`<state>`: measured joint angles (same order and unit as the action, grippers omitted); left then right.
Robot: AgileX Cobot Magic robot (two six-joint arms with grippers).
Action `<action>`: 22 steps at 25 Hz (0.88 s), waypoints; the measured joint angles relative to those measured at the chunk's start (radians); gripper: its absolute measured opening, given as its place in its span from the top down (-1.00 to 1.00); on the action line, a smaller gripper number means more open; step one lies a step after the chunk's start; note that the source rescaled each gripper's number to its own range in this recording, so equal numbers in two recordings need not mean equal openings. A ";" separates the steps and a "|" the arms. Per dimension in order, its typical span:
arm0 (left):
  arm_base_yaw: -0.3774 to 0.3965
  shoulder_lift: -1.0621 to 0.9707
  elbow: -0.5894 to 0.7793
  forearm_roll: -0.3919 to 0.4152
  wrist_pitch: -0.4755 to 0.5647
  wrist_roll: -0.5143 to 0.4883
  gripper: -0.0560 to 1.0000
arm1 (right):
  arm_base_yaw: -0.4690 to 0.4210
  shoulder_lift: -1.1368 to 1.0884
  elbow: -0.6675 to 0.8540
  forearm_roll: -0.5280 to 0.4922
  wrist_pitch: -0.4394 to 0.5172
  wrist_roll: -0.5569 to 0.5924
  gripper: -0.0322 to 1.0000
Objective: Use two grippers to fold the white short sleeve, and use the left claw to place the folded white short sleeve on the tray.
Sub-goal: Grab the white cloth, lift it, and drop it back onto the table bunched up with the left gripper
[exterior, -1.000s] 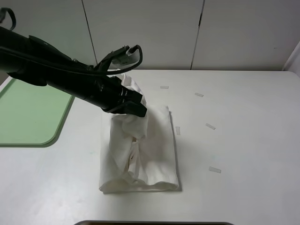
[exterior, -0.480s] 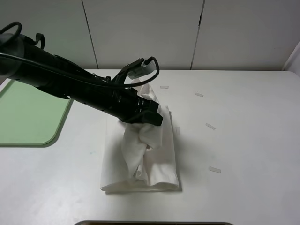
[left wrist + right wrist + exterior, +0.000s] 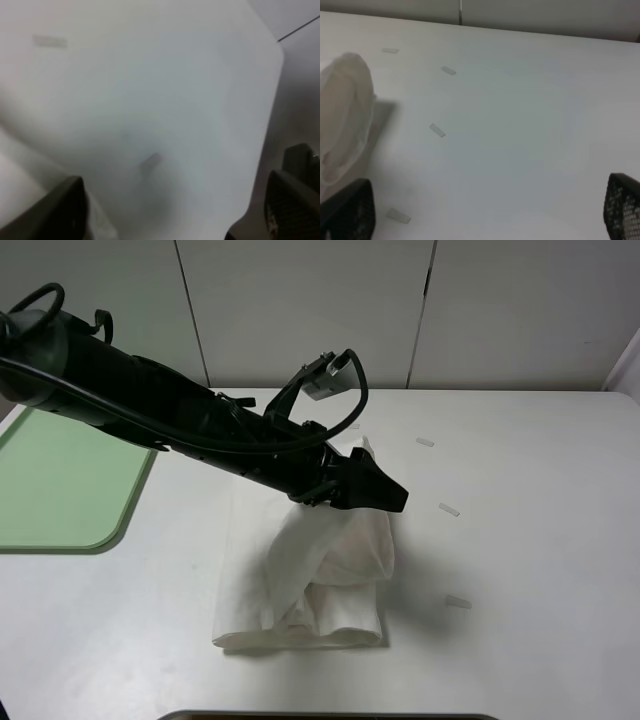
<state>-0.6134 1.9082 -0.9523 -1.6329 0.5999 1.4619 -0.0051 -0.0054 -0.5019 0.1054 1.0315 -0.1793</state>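
White cotton short-sleeved T-shirt (image 3: pixel 310 580) heaps up on the white counter (image 3: pixel 520 540) under the black left pincer (image 3: pixel 385 496), whose jaws stand apart, clamping nothing.

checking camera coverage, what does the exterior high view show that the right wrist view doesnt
Only exterior high: the tray, the left arm with the left end effector, and the lower part of the white short sleeve lying flat on the table.
Only right wrist: the right end effector, its fingers wide apart above the table.
Both: the shirt's bulging upper fold, the tape strips and the table top.
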 joint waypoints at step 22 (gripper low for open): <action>-0.018 0.000 -0.042 -0.023 0.132 0.019 -0.36 | 0.000 0.000 0.000 0.000 -0.001 0.000 -1.00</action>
<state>-0.6310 1.9080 -0.9947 -1.6561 0.7319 1.4812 -0.0051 -0.0054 -0.5019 0.1054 1.0305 -0.1793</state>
